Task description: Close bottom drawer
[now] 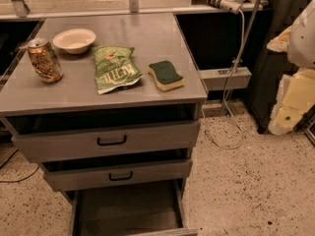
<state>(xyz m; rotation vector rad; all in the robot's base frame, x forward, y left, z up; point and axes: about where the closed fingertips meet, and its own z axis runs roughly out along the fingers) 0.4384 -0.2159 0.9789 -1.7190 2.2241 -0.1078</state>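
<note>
The bottom drawer (126, 206) of the grey metal cabinet is pulled far out toward me. Its deep grey interior shows, and only the top edge of its front panel (162, 232) is in view at the picture's bottom edge. Its handle is out of view. My arm, white and cream, comes in at the right edge, and the gripper (284, 115) hangs above the floor well to the right of the cabinet, apart from the drawer.
The top drawer (111, 140) and middle drawer (120, 175) stand slightly ajar, each with a black handle. On the cabinet top (147, 33) are a soda can (44, 59), a white bowl (74, 40), a green chip bag (113, 68) and a sponge (166, 75). A cable (227, 127) lies on the speckled floor.
</note>
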